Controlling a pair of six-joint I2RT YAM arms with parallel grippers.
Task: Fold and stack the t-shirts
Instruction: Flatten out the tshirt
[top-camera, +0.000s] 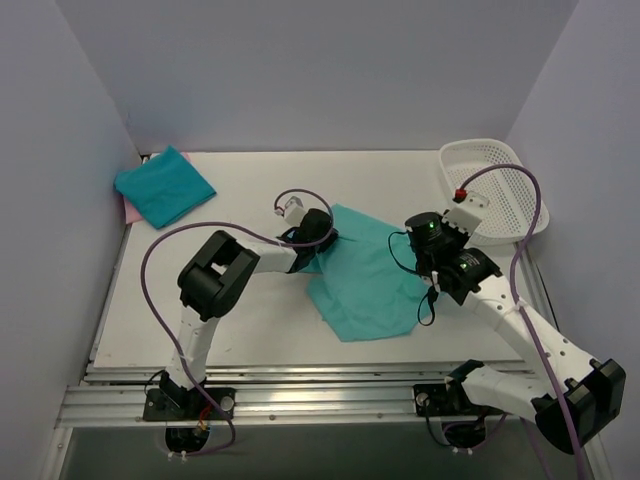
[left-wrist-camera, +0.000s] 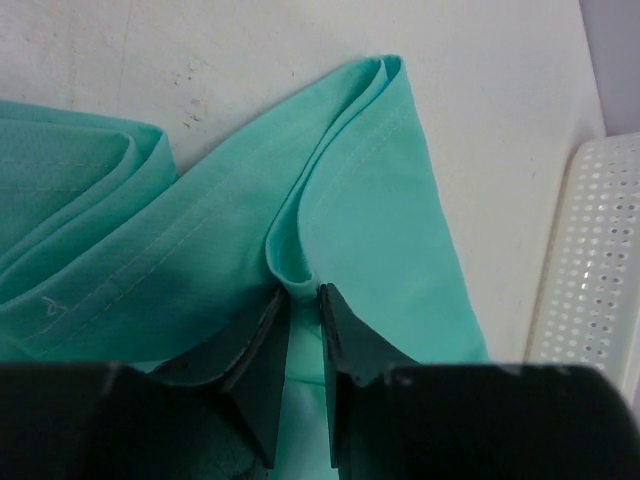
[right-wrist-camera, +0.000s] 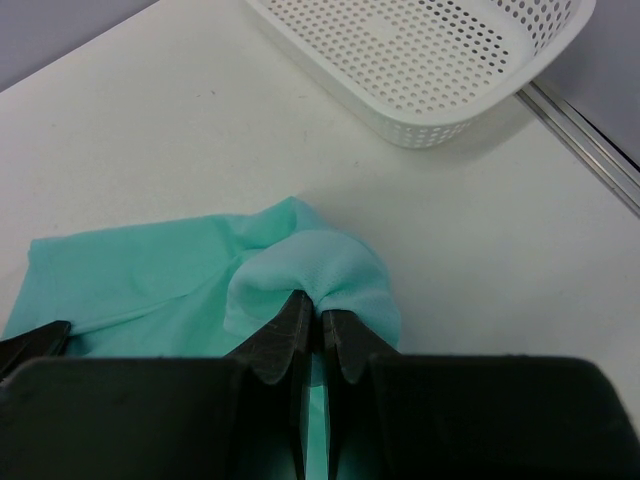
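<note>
- Closest to the wrist lens: left gripper, black fingers nearly together, pinching a raised hem fold of the teal t-shirt.
- Likewise at the right gripper: pressed together on a bunched edge of that same shirt, on the side toward the basket.
- Teal t-shirt creased and partly spread at the middle of the table, caught at its far-left and right edges between the two arms.
- Far left corner: folded teal t-shirt atop a pink t-shirt, only a pink rim showing.
- Far right corner: white mesh basket, near the right arm.
</note>
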